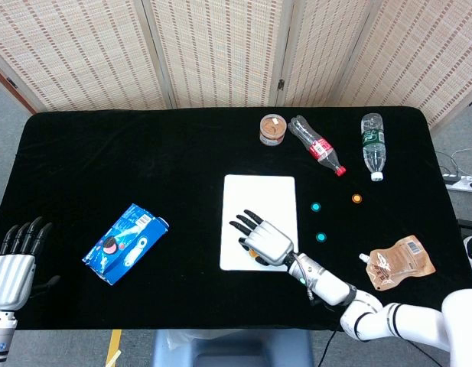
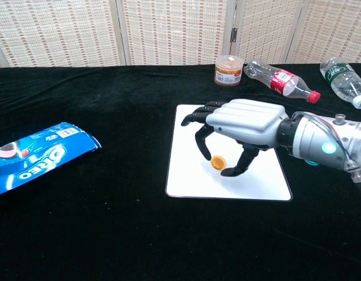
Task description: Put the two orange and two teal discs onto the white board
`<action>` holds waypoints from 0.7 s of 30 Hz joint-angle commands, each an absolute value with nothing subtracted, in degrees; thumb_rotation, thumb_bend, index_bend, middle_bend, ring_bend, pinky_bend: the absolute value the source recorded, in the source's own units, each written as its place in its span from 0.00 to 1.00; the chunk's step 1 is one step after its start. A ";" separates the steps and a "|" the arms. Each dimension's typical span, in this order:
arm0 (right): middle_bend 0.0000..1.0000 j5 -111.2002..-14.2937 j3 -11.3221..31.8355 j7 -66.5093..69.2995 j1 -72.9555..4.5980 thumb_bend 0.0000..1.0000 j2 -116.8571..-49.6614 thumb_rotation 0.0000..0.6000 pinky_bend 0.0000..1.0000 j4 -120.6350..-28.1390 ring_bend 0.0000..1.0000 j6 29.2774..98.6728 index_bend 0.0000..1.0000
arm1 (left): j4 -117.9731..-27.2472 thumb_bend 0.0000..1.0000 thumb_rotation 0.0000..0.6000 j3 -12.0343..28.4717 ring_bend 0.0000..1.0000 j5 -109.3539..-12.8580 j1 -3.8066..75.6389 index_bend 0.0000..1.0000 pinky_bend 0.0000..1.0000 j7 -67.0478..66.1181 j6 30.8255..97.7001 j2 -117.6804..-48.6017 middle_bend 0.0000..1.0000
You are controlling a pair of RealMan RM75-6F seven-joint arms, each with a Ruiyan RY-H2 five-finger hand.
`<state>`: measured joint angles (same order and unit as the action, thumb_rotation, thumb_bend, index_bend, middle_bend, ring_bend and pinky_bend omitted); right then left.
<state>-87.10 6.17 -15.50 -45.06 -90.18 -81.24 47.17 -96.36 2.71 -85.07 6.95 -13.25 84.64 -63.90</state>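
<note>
My right hand (image 1: 262, 238) hovers over the white board (image 1: 258, 195) and pinches an orange disc (image 2: 217, 163) between thumb and a finger, just above the board's (image 2: 256, 181) near half. The other fingers are spread. A second orange disc (image 1: 356, 199) lies on the black cloth right of the board, with two teal discs (image 1: 316, 207) (image 1: 321, 237) between it and the board. In the chest view my right forearm hides those discs. My left hand (image 1: 12, 267) hovers above the table's front left corner, fingers apart and holding nothing.
A blue Oreo pack (image 1: 125, 243) lies left of the board. Behind the board stand a small jar (image 1: 273, 129), a lying cola bottle (image 1: 318, 145) and a water bottle (image 1: 372, 145). A brown pouch (image 1: 400, 264) lies at the front right.
</note>
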 commanded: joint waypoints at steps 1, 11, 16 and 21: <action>0.12 -85.97 6.65 -16.77 -45.87 0.30 -91.09 1.00 0.00 -80.72 0.01 46.33 0.57 | -96.31 0.16 1.00 2.70 0.03 -85.00 6.95 0.00 0.00 -13.23 84.57 -63.92 0.00; 0.11 -81.89 5.64 -20.53 -45.04 0.30 -89.35 1.00 0.00 -82.89 0.00 46.59 0.29 | -96.00 0.16 1.00 2.73 0.03 -85.07 7.24 0.00 0.00 -13.20 84.15 -64.17 0.00; 0.11 -79.53 6.66 -17.41 -41.36 0.30 -86.15 1.00 0.00 -82.36 0.02 52.27 0.31 | -96.04 0.16 1.00 2.90 0.03 -85.44 7.47 0.00 0.00 -12.91 84.23 -64.13 0.00; 0.12 -74.95 8.09 -13.35 -37.94 0.30 -82.53 1.00 0.00 -79.36 0.02 55.02 0.38 | -96.24 0.16 1.00 2.92 0.03 -85.60 7.92 0.00 0.00 -12.94 83.65 -64.21 0.00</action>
<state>-76.57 7.36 -14.92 -39.37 -83.98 -80.66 54.06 -96.19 2.93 -85.57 7.86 -12.91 83.71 -64.19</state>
